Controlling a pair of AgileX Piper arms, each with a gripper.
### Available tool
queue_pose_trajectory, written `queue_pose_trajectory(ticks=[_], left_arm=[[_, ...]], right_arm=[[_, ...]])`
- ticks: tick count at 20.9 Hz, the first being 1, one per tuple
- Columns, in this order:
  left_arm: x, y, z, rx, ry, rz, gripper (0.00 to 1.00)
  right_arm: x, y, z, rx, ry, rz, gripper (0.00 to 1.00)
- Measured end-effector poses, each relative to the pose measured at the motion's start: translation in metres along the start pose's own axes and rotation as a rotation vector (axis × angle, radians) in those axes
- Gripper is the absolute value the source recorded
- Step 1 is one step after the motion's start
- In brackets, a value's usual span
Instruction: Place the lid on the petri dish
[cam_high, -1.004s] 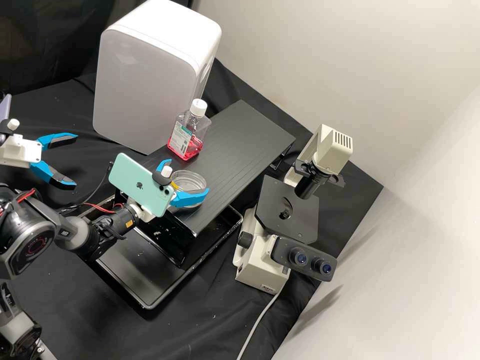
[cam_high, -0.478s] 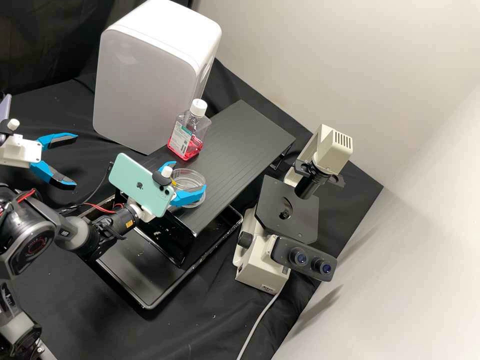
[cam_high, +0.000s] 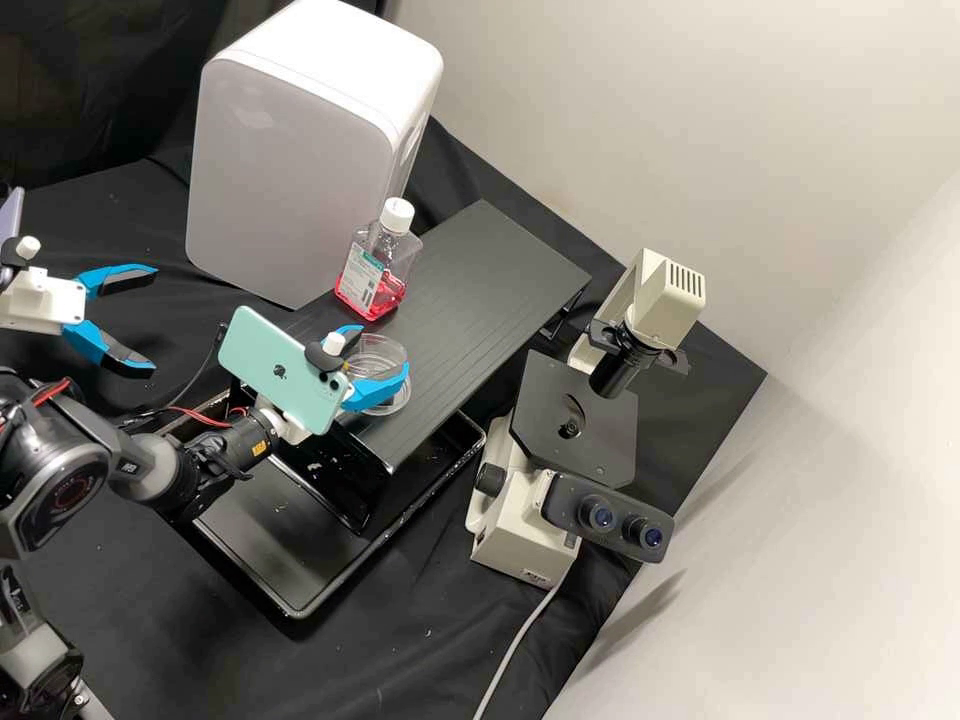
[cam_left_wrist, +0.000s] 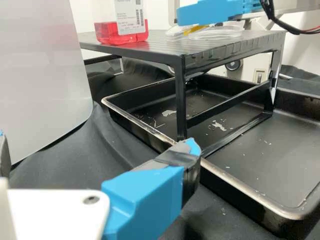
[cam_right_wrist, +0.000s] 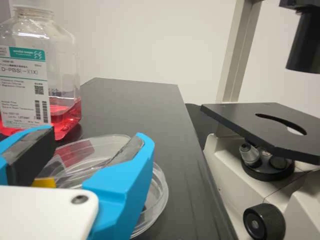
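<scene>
Gripping a clear round lid (cam_high: 374, 352), the right gripper (cam_high: 372, 362) sits over the near end of a raised black shelf (cam_high: 490, 280). Its two blue fingers are closed in on the lid's rim, one on each side. The petri dish (cam_high: 390, 398) rests on the shelf directly beneath the jaws, with the lid just above it. The high view does not show whether lid and dish touch.

The right wrist view looks out from just behind those jaws. There the lid (cam_right_wrist: 92, 155) seems to sit at a slant between the fingers, and the dish's rim (cam_right_wrist: 157, 192) shows below and just past the blue finger. Beyond the jaws on one side stands a flask of pink-red liquid (cam_right_wrist: 37, 80), also on the shelf. On the other side is a microscope (cam_right_wrist: 265, 150), well apart from the dish.

The left gripper (cam_high: 148, 318) hangs over the black cloth, well apart from the shelf, its fingers spread wide and released. The left wrist view adds what the high view hides. Ahead of these jaws lies a black tray (cam_left_wrist: 145, 127) flecked with pale specks, and the shelf's legs stand in it. On the shelf top, one of the right gripper's fingers (cam_left_wrist: 215, 11) lies along the clear dish. A white box (cam_high: 300, 140) stands close beside the left jaws.
</scene>
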Motion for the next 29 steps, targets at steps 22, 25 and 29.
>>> queue_pose_trajectory(ticks=[22,25,29], left_arm=[[0.000,0.0000,0.000,0.000,0.000,0.000,1.00],[0.000,0.0000,0.000,0.000,0.000,0.000,1.00],[0.000,0.0000,0.000,0.000,0.000,0.000,1.00]], right_arm=[[-0.033,0.019,0.003,0.025,0.005,0.057,1.00],[-0.033,0.019,0.001,0.028,0.013,0.059,1.00],[-0.033,0.015,-0.004,0.008,0.028,0.044,1.00]])
